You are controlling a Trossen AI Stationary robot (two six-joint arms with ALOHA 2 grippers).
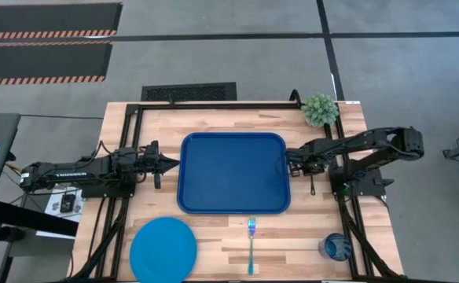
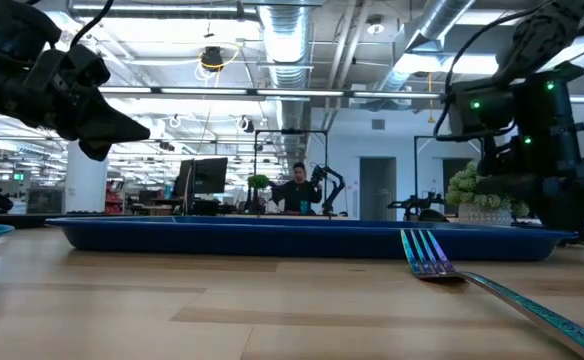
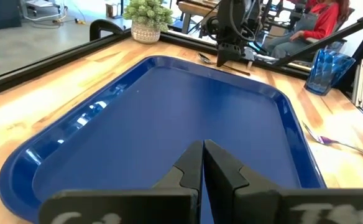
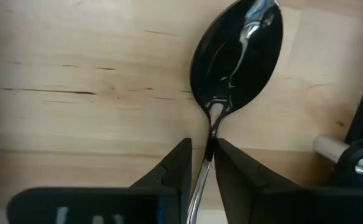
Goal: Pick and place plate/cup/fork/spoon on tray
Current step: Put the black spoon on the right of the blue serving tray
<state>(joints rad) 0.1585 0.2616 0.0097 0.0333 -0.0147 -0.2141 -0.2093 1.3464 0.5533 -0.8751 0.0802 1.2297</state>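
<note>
spoon (image 4: 234,53) neck between right hand's closing fingers

Pale wooden bench (image 1: 214,236), lengthwise grain with darker streaks. Large dark-blue rectangular plastic tray (image 1: 233,173), glossy. Round flat bright-blue plate (image 1: 163,250), plain. Slim blue-purple metal fork (image 1: 251,244), iridescent sheen on tines. Small translucent dark-blue cup (image 1: 337,248). Slim grey metallic spoon (image 4: 234,56), mirror-dark bowl. Both pincers black.

2 matte black arms. Left arm (image 1: 80,171): white lettering along the forearm, loose black cable beside it. Right arm (image 1: 363,145): rounded elbow housing, green indicator lights, 1 silver screw at the wrist. Fingers (image 4: 175,167): dark, wedge-shaped, tapering.
</note>
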